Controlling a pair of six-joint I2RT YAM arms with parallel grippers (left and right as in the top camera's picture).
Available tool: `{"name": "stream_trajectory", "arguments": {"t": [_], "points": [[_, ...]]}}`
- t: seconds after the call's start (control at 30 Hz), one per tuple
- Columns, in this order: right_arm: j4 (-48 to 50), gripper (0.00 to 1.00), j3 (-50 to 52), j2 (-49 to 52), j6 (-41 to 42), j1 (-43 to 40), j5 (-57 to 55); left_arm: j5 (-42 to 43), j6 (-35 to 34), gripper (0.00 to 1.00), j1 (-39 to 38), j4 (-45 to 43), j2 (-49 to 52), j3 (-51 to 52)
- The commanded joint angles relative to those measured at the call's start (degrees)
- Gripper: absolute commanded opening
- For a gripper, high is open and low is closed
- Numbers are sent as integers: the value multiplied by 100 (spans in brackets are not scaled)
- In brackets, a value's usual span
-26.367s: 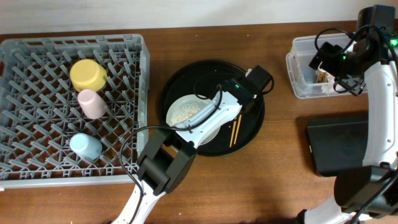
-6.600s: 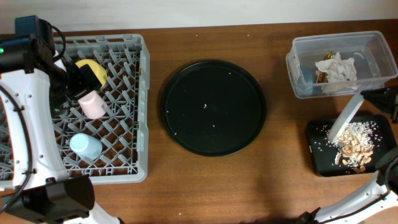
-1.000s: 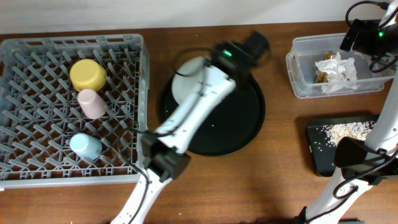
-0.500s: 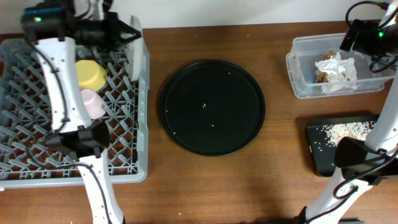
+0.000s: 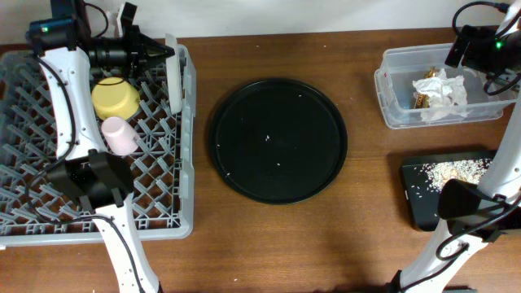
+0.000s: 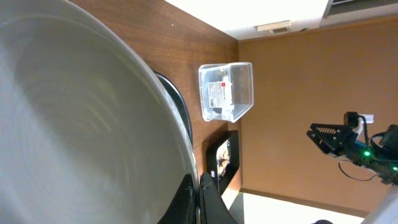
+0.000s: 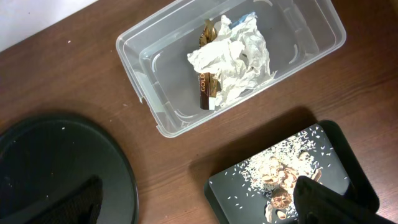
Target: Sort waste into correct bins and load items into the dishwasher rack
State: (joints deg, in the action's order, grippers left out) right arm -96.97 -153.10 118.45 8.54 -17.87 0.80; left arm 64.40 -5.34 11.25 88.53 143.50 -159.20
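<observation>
Left gripper is pinched tight on the rim of the round grey-green dish. It holds the dish on edge, upright, at the far right corner of the large square grey plastic rack. Can't tell if the dish's lower edge is down between pegs yet.

Right gripper is spread wide, holds nothing and hovers by the clear rectangular plastic tub.

Step, as I read it: racking the dish. Waste looks sorted:
- crumpled white paper napkin and small brown snack wrapper are in the tub
- loose white rice and brownish scraps are on the shallow black rectangular tray

Next move calls for lowering the dish straight into a peg slot with no tilt, then letting go.

Clearances:
- the rack's right wall is just beside the dish
- small yellow bowl is near on the other side, with the pink cup beyond it
- the gap is narrow, so no sideways drift
- large round black tray is well apart
- the right arm is far off, no conflict
</observation>
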Motion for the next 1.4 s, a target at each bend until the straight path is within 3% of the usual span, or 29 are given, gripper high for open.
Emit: {"name": "stream_trajectory", "arguments": {"t": [0.0,0.03,0.13,0.2,0.37,0.57,0.7,0.77,0.87,0.93,1.07,1.2,1.37], "points": [[-35,98,22,-68,-39,-15,9,243,92,42,17,24,17,17],[-35,98,22,-68,-39,-15,9,389,46,48,17,26,17,15],[-35,98,22,-68,-39,-15,9,944,-11,53,101,101,15,13],[-35,98,22,-68,-39,-15,9,861,-81,57,284,424,-17,2],[-35,98,22,-68,-39,-15,7,-776,-79,87,621,721,-219,-28],[-35,98,22,-68,-39,-15,9,-2083,-74,87,629,815,-767,-52],[-33,99,22,-68,-39,-15,9,-3045,-81,86,629,817,-1705,-61],[-33,98,22,-68,-39,-15,9,-3121,-81,85,627,817,-2208,-59],[-35,98,22,-68,-39,-15,9,-3123,-79,61,437,820,-2922,-59],[-35,98,22,-68,-39,-15,9,-3130,-76,57,229,820,-3377,35],[-35,98,22,-68,-39,-15,9,-4186,-79,57,-431,820,-4568,1331],[-35,98,22,-68,-39,-15,9,-4352,-79,57,-1132,809,-6408,4236],[-35,99,22,-68,-39,-15,9,-4339,-160,58,-1145,804,-8533,6614]]}}
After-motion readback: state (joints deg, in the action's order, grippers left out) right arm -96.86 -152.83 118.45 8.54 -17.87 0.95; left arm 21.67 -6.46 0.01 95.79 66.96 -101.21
